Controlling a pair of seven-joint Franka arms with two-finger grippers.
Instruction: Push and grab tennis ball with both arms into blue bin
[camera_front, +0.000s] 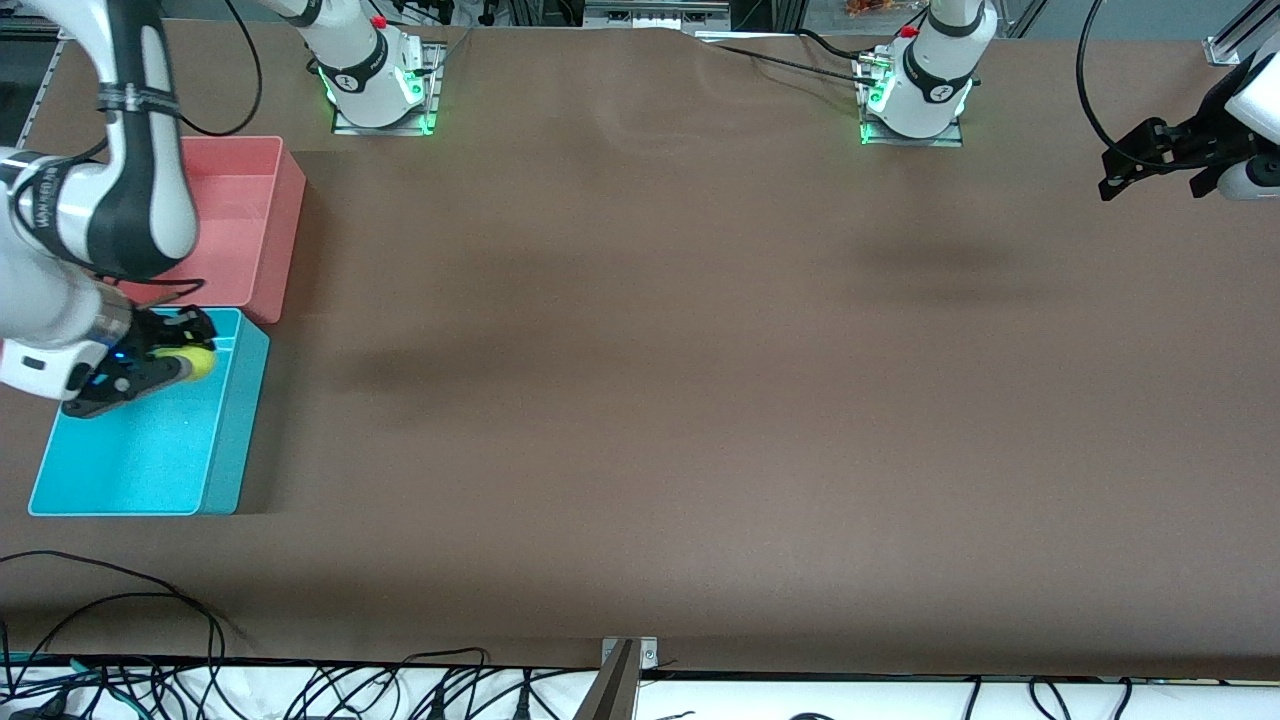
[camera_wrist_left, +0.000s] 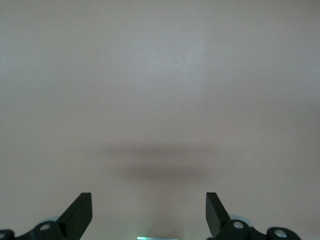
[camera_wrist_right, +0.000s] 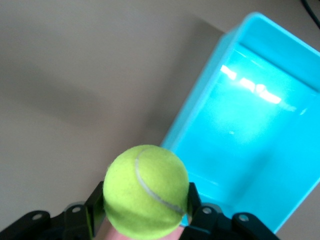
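Note:
The tennis ball (camera_front: 197, 362), yellow-green with a pale seam, is gripped between the fingers of my right gripper (camera_front: 190, 355). The right wrist view shows the ball (camera_wrist_right: 145, 190) filling the jaws. The gripper holds it in the air over the blue bin (camera_front: 222, 462), above the bin's end nearest the pink-red bin. The blue bin (camera_wrist_right: 260, 165) is glossy inside and holds nothing that I can see. My left gripper (camera_front: 1135, 160) hangs open and empty over the table at the left arm's end; its wrist view shows its fingertips (camera_wrist_left: 80, 212) wide apart above bare brown table.
A pink-red bin (camera_front: 265, 215) stands against the blue bin, farther from the front camera. Both bins sit at the right arm's end of the brown table (camera_front: 650, 350). Black cables (camera_front: 120, 640) lie along the table's front edge.

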